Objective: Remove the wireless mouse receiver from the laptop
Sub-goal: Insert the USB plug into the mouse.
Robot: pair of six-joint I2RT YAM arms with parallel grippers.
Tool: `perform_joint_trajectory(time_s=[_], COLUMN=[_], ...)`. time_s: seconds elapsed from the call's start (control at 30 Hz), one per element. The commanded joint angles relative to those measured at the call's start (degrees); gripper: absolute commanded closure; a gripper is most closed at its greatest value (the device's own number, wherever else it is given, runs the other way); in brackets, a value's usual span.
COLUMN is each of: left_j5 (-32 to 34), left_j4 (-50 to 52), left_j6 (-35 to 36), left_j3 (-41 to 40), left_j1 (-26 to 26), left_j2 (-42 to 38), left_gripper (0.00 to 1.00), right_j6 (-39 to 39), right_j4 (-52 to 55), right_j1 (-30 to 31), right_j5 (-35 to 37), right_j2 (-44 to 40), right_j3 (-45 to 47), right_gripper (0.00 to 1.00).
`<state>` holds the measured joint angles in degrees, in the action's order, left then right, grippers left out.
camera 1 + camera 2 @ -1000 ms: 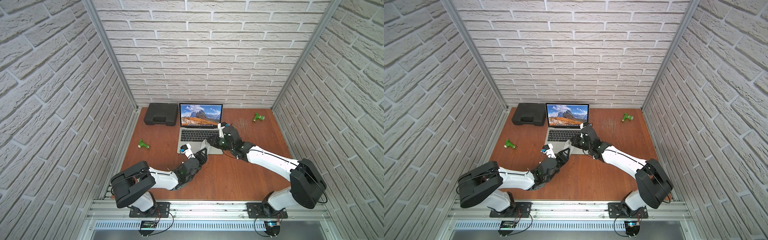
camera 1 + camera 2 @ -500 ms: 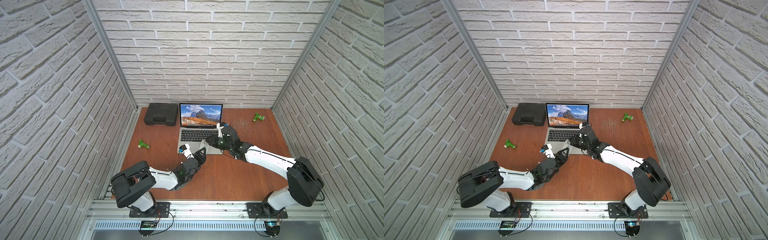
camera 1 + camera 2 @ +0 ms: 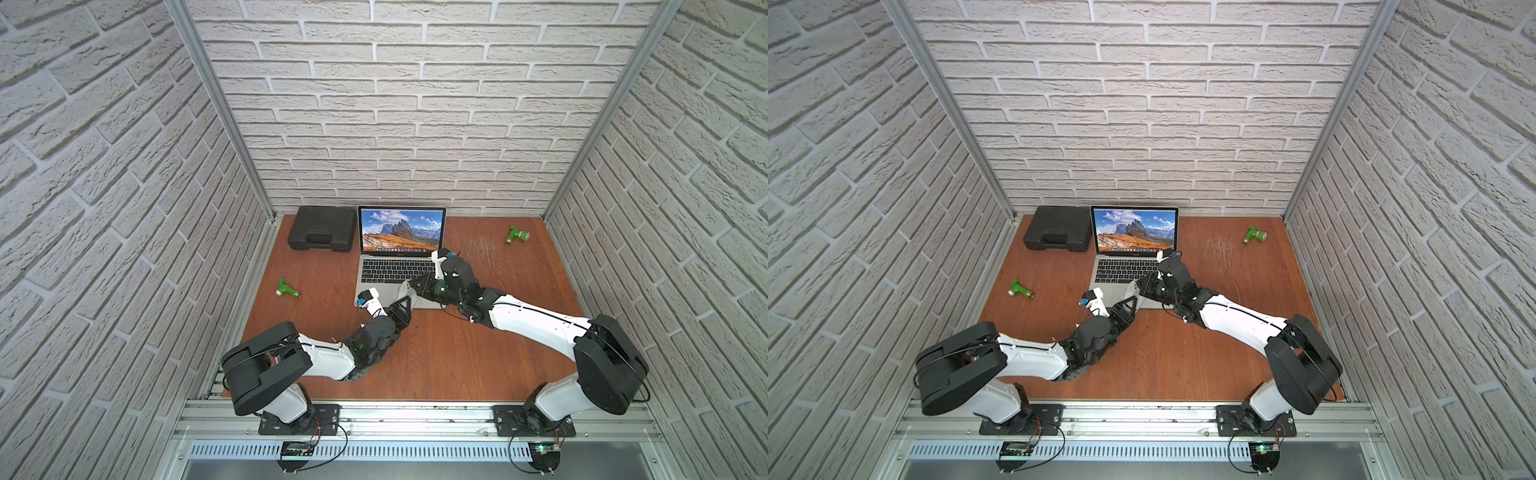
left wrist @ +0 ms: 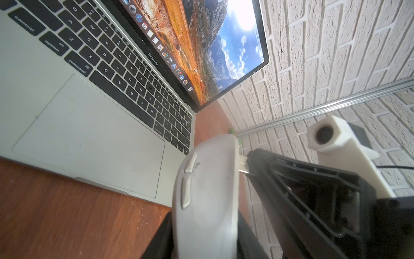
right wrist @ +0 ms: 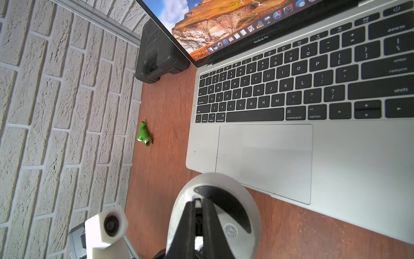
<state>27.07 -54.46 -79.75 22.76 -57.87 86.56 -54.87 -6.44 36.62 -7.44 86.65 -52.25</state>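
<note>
Jaws of the left gripper [image 3: 406, 298] clamp the mouse [image 4: 206, 190] on edge, near the laptop's front edge. Right gripper [image 5: 197, 203] jaws pinch the receiver [image 4: 243, 165] — metal plug at the mouse's underside, out of the laptop [image 3: 390, 274]. From the laptop: green fitting [image 3: 286, 289] at 9 o'clock, case [image 3: 324, 228] at 11 — second fitting [image 3: 517, 236] at 2.

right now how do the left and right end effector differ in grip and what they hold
Load: the left end effector grips the grey mouse; the right end effector pinches the wireless mouse receiver.
Width: the left end effector's jaws stand apart around the mouse's body; the right end effector's are nearly together on the tiny plug.
Shared: both hold something and meet at the mouse.
</note>
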Motion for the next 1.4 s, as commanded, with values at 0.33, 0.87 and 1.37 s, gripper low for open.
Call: perform_joint_trajectory(time_s=[0.33, 0.87, 1.37], left_j5=[-1.8, -2.7, -3.3], left_j4=[-8.4, -9.8, -12.1], left_j6=[0.8, 1.6, 1.2], left_j3=[1.0, 1.6, 1.9], left_j1=[0.5, 1.0, 0.9], left_j2=[0.1, 0.3, 2.2], left_gripper=[1.00, 1.00, 1.00], right_j6=[0.7, -3.7, -4.9], right_j4=[1.7, 9.0, 16.3], right_j1=[1.1, 5.3, 7.4], right_j5=[3.8, 15.2, 15.9], right_j2=[-0.9, -0.2, 4.9], right_j3=[1.8, 0.1, -7.5], right_gripper=[0.97, 0.97, 0.97])
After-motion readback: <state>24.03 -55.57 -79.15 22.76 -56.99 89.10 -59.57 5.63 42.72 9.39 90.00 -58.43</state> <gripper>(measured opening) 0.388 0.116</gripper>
